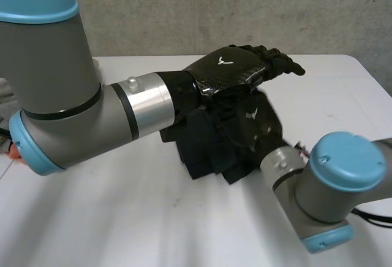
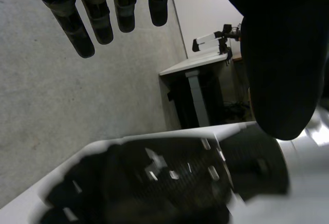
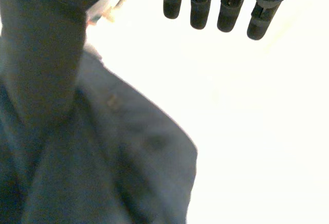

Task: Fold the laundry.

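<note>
Head view: a dark garment (image 1: pixel 199 147) lies bunched mid-counter (image 1: pixel 122 218), the left hand (image 1: pixel 236 68) held flat above it and the right hand (image 1: pixel 257 123) at its right edge. Left wrist view: left fingers (image 2: pixel 97 21) straight, holding nothing. Right wrist view: right fingers (image 3: pixel 200 8) straight, the dark garment (image 3: pixel 113 167) navy and thickly layered beneath the palm.

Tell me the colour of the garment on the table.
Dark navy, almost black garment; right wrist view shows it best.

Noted: white table (image 1: pixel 343 95), backed by grey wall (image 1: pixel 184 10). Small orange item (image 1: pixel 13 152) at table's left edge (identity unclear). Second desk (image 2: pixel 195 64) against the wall, dark fixture (image 2: pixel 218 38) standing on its top.
</note>
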Tool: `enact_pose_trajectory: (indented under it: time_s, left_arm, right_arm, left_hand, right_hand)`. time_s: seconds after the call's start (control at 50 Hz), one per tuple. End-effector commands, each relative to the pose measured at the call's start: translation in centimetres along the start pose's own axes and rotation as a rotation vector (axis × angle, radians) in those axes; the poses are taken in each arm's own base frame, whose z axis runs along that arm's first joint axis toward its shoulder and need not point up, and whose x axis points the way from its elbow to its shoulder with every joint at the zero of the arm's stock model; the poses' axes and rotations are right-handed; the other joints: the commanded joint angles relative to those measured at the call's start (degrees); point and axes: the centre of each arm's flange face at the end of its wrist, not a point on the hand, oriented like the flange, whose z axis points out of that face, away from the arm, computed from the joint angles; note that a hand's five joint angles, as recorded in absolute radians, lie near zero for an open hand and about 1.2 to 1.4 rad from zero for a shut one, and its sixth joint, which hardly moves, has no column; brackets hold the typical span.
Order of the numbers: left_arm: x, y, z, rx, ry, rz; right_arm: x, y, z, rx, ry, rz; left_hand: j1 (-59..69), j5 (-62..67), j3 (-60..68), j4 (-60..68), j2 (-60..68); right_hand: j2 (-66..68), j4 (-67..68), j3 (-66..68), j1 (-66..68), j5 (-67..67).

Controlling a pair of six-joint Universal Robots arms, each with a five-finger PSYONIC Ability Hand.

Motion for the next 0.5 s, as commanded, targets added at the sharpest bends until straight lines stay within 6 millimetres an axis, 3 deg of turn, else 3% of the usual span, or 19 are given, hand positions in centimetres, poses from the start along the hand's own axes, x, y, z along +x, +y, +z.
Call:
enact_pose_trajectory:
  time_s: [0.02, 0.14, 0.22, 0.3, 0.42, 0.5]
  left_arm:
    - [1.1, 0.2, -0.1, 0.003, 0.01, 0.005]
    - [1.1, -0.2, -0.1, 0.02, -0.016, 0.015]
    - [1.0, -0.5, -0.3, 0.025, -0.02, 0.0]
    - [0.8, -0.7, -0.5, 0.031, -0.025, -0.014]
    - [0.3, -1.1, -0.6, 0.045, -0.037, -0.032]
    - [0.1, -1.3, -0.5, 0.056, -0.039, -0.034]
  right_arm:
    - [1.2, -2.5, -0.3, 0.026, 0.05, -0.001]
    - [4.6, -3.1, 0.4, 0.017, 0.155, 0.118]
    - [9.0, -1.9, 0.9, -0.112, 0.226, 0.419]
    - [11.6, -0.3, 0.8, -0.267, 0.205, 0.632]
    - [12.7, 2.6, 0.8, -0.368, 0.139, 0.729]
    - [12.3, 4.6, 0.8, -0.394, 0.103, 0.708]
  left_hand:
    - [-0.39, -2.55, -1.86, -1.59, -1.58]
    - [-0.39, -2.55, -1.86, -1.59, -1.58]
    - [-0.39, -2.55, -1.86, -1.59, -1.58]
    - [-0.39, -2.55, -1.86, -1.59, -1.58]
    - [-0.39, -2.55, -1.86, -1.59, -1.58]
    - [-0.39, -2.55, -1.86, -1.59, -1.58]
  right_hand:
    - [-1.86, -2.13, -1.95, -2.25, -2.47]
    - [-1.86, -2.13, -1.95, -2.25, -2.47]
    - [-1.86, -2.13, -1.95, -2.25, -2.47]
    - [-1.86, -2.13, -1.95, -2.25, -2.47]
    - [-1.86, -2.13, -1.95, -2.25, -2.47]
    - [-0.85, -1.12, -0.95, -1.24, -1.47]
